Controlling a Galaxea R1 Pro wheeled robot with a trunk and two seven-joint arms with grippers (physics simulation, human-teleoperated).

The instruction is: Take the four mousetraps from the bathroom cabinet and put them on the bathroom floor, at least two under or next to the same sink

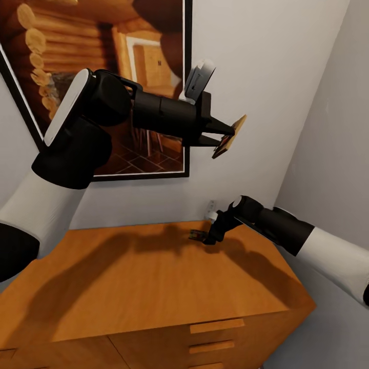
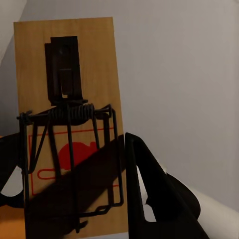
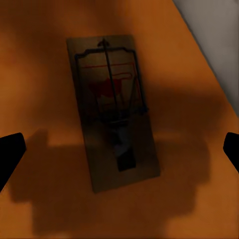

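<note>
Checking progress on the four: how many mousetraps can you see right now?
2. One mousetrap is held up in the left gripper; another lies flat on the cabinet top under the open right gripper. Others may be out of view.

The mousetrap (image 2: 69, 129) runs off the left wrist picture's lower edge; dark shadow on the cabinet (image 3: 45, 59) obscures a second mousetrap (image 3: 113, 112).

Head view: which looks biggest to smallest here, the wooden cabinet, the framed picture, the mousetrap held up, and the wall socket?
1. Cabinet
2. Framed picture, cut off by the view's edge
3. Mousetrap in the left gripper
4. Wall socket, partly hidden, so close to the mousetrap and unsure
</note>
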